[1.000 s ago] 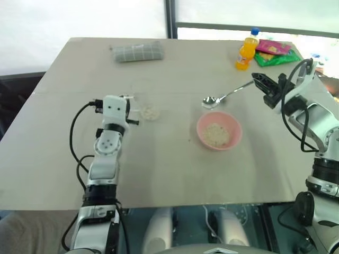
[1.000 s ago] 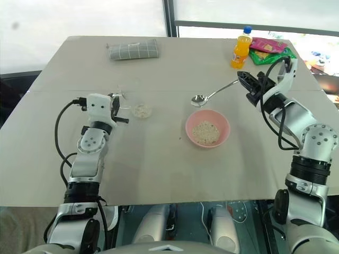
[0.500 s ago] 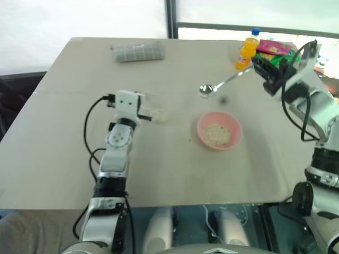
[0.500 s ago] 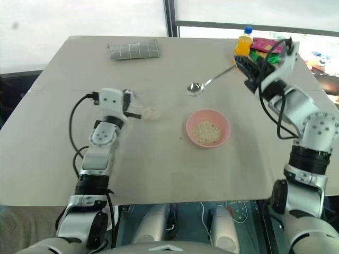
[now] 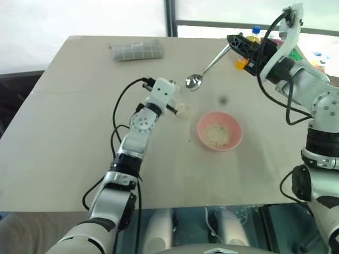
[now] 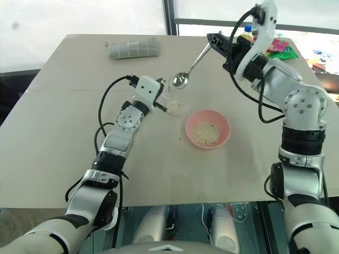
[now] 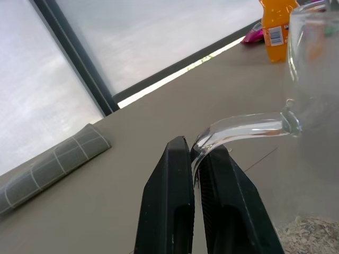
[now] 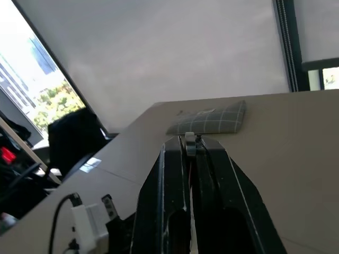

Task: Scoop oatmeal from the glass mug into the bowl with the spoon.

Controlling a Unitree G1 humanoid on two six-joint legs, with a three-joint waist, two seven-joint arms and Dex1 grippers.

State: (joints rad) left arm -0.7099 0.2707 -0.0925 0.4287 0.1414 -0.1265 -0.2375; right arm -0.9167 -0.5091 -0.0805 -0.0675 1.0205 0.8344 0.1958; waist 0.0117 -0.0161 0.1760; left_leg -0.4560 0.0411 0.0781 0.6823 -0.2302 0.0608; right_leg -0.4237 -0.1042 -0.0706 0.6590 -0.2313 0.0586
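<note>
You have some oatmeal (image 6: 205, 132) in the bowl (image 6: 224, 128) already, sitting as a pale heap in the middle of the pink dish on the table (image 6: 63, 143). More of it remains in the bottom of the glass mug (image 6: 172, 103), so the job looks partly done, not finished.

Your left gripper (image 7: 195, 161) is clamped on the mug's clear handle and holds the mug just to the left of the bowl, near it but not touching. Whether the mug is lifted off the table or resting on it is hard to tell, since the glass is nearly invisible from above.

Your right gripper (image 6: 221, 46) is closed on the end of the spoon (image 6: 189, 66), which slants down so its head hangs just above the mug's mouth. The spoon head looks empty.

What is left, as you can judge it: dip into the mug, lift a load, carry it across to the bowl and tip it out.
</note>
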